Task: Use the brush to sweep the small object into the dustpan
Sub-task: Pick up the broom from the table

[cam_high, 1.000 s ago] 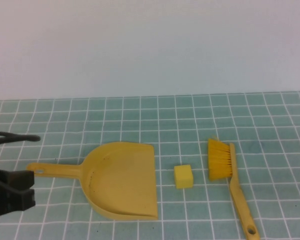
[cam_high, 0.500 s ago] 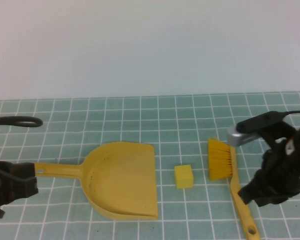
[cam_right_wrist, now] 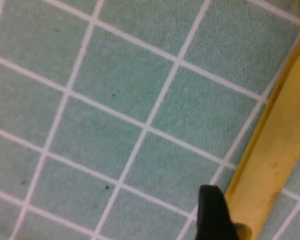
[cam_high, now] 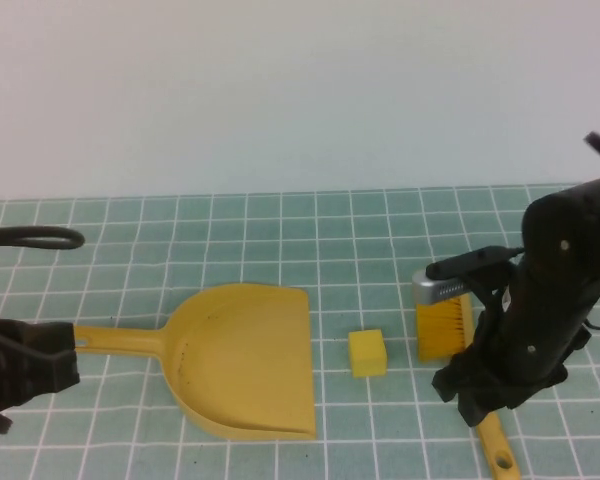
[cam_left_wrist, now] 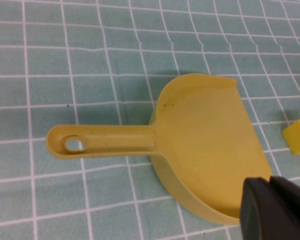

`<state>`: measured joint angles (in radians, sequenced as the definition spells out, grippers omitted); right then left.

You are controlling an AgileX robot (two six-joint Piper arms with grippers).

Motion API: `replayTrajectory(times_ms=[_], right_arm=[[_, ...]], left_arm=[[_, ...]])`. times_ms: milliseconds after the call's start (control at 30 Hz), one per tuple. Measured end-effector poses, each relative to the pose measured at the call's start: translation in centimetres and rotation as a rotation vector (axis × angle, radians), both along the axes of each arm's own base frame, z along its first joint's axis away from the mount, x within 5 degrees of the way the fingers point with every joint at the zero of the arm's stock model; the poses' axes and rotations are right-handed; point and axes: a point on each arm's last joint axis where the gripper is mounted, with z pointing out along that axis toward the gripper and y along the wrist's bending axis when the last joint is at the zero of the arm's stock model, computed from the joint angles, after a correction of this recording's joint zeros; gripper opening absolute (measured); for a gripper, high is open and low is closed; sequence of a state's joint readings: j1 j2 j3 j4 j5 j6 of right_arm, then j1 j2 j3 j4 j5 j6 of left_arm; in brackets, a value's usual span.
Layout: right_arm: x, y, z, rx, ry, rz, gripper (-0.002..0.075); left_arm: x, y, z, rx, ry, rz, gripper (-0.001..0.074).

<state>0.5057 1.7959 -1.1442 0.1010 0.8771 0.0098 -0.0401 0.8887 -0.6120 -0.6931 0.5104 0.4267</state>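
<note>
At four o'clock from the small pale-yellow foam cube, my right gripper hovers over the yellow plastic brush handle, grip state unclear; next I must clamp it. My left gripper, opening unclear too, waits at nine o'clock by the yellow plastic dustpan handle.

The dustpan was plain yellow, the cube a paler yellow. The brush had orange-yellow bristles and a yellow handle. Both grippers, left and right, looked black. The table was teal tile with white lines.

The scene is being lit evenly and brightly; only faint shadows are being cast; the right wrist view is being rendered softly blurred.
</note>
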Motion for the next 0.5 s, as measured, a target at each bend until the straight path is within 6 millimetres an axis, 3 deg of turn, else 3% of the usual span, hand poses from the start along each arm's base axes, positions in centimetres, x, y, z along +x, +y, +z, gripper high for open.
replayTrajectory(times_ms=[167,500], right_arm=[[0.8,-0.3,-2.1,-0.083,0.008,-0.049,0.0398],[0.8,0.8,-3.8,-0.094,0.02,-0.059,0.0399]], left_arm=[[-0.1,-0.1,-0.3,-0.021,0.008,0.006,0.0],[-0.1,-0.3,-0.3,-0.049,-0.007,-0.013,0.0]])
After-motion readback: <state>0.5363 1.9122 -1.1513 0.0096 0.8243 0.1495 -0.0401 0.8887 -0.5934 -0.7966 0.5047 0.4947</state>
